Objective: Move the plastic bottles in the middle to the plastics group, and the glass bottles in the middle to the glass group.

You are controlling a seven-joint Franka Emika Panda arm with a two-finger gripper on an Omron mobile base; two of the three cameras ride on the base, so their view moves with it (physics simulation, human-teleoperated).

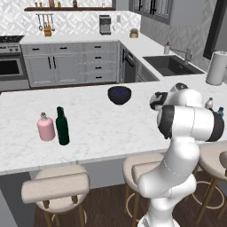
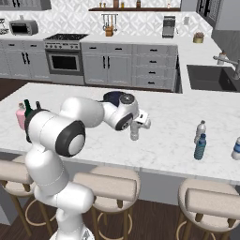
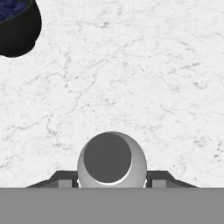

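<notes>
The tool [image 3: 111, 177] is clamped on a small grey bottle [image 3: 111, 159]. In the hand view its round shoulder and darker cap sit squarely between the two tips, seen from straight above, so the grip looks centred. In the right base view the small grey bottle [image 2: 135, 135] hangs upright under the tool [image 2: 135, 127] over mid-desk [image 2: 164, 117]. I cannot tell whether its foot touches the marble.

The dark bowl [image 3: 15, 26] lies at 10 o'clock in the hand view, near but apart.

The rest appears sorted. The green wine bottle [image 1: 62, 126] stands just beside the pink flask [image 1: 46, 127], and the blue bottle [image 2: 200, 146] stands just beside the clear plastic bottle [image 2: 200, 130], at 3 o'clock from the tool in the right base view.

The grey bottle looks like plastic, so the step is probably a carry toward 3 o'clock. To do it well:
- Lift straight up first and keep the bottle vertical.
- Travel away from the bowl.
- Come down on bare marble short of the blue and clear pair, which would probably topple at a nudge.
- Release only once the base sits flat, then withdraw straight upward.
</notes>
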